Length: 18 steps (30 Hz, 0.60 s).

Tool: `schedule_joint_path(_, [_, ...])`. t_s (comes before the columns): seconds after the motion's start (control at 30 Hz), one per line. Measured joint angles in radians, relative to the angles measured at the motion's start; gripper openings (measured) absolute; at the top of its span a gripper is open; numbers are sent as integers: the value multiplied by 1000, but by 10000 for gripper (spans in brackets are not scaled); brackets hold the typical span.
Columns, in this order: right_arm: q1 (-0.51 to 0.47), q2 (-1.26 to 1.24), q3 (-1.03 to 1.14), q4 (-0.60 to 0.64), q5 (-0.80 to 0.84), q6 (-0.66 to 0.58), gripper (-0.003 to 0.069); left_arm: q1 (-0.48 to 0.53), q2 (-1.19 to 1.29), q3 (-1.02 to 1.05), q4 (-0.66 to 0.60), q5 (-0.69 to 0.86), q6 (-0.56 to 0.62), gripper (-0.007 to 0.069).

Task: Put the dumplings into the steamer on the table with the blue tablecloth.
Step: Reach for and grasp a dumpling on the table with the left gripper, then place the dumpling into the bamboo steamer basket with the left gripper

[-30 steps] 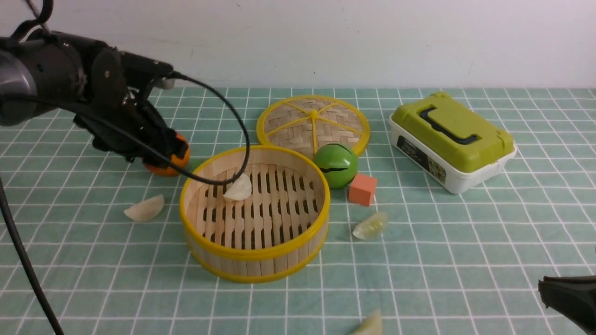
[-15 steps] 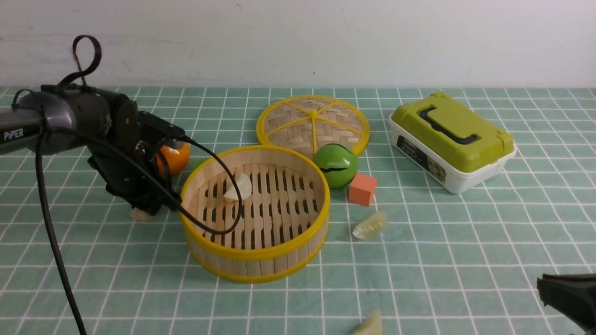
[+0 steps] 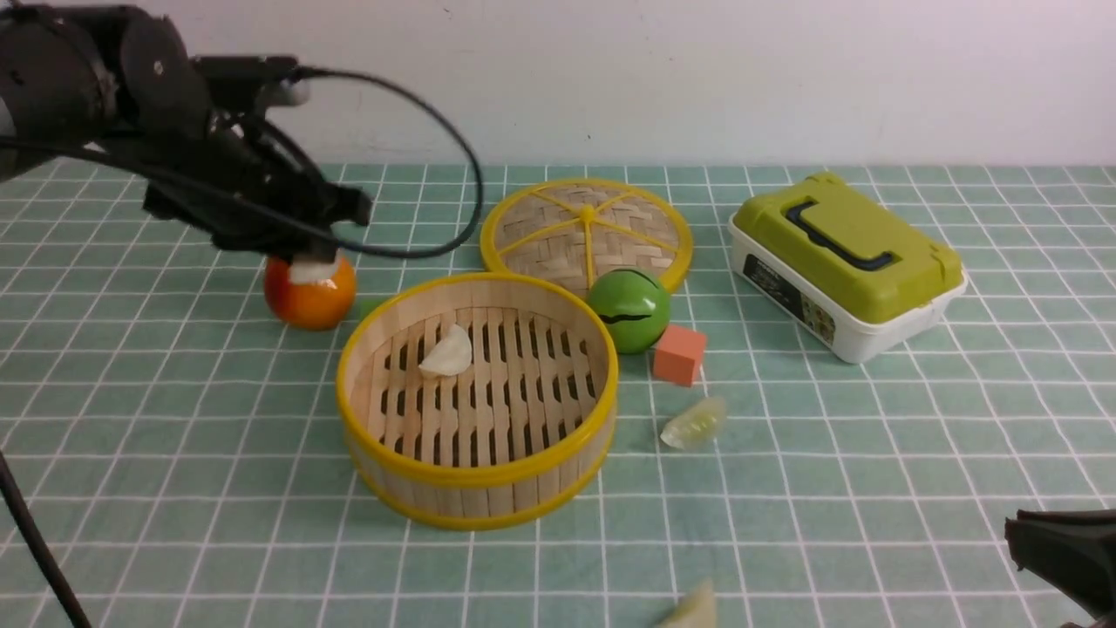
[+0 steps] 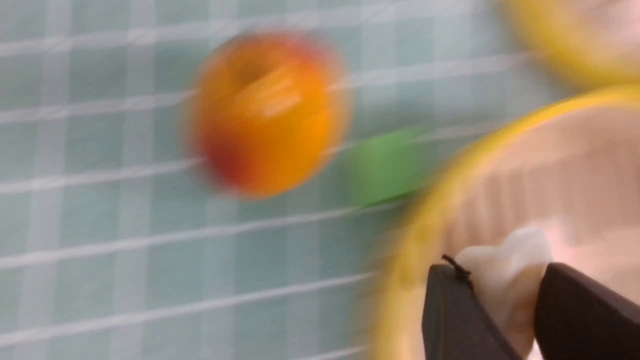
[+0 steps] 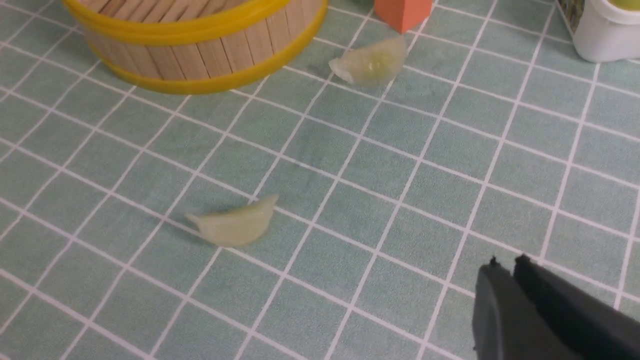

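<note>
Open above the steamer (image 3: 475,475); ball (image 3: 628,310) and cube (image 3: 679,354) crowd its right.

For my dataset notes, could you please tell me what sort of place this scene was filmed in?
Probably a lab tabletop staged for robot practice, not a real kitchen: a checked cloth against a bare wall, with a steamer, a toy-like fruit and a cube laid out.

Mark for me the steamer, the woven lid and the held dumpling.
steamer (image 3: 475,499), front view, pale front wall.
woven lid (image 3: 567,244), front view, woven top.
held dumpling (image 4: 507,265), left wrist view, exposed white body.
</note>
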Motion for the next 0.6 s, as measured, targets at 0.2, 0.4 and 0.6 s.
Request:
schedule_joint_path(0.2, [0, 2, 0, 0, -2, 0, 42, -180, 106, -4, -84, -68, -26, 204])
schedule_joint_path(0.4, [0, 2, 1, 0, 5, 0, 44, -202, 257, -1, -75, -122, -112, 204])
schedule_joint_path(0.6, [0, 2, 1, 15, 13, 0, 48, -200, 272, -1, -73, -176, -122, 376])
